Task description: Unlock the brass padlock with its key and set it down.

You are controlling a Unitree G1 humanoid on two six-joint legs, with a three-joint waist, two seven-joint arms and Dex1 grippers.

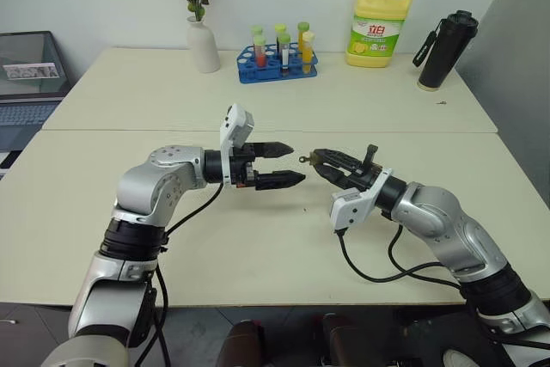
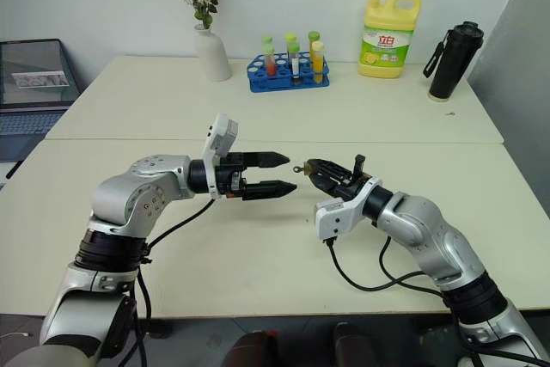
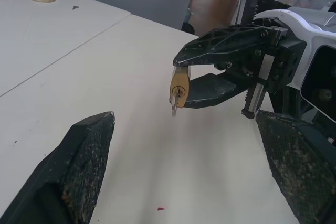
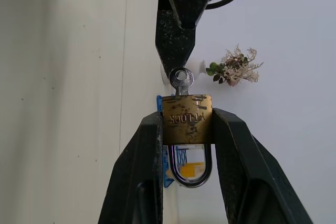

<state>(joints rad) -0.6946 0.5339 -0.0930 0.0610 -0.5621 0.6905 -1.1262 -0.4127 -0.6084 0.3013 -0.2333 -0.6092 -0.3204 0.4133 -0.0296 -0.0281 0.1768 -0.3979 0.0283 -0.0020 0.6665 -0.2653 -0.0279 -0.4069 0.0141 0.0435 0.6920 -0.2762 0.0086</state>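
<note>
The right gripper (image 1: 316, 158) is clamping the brass padlock (image 4: 187, 118), the key (image 4: 181, 81) inserted. The left gripper (image 1: 292, 164), spread wide, should be centring both fingers on the key's head before pinching.

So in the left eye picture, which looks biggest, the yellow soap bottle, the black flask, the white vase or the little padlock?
1. Yellow plastic soap bottle with pump
2. Black cylindrical flask, looks nearly as large, so those two are close
3. White ceramic vase
4. Tiny brass padlock, smallest by far, though it sits nearest the camera
</note>
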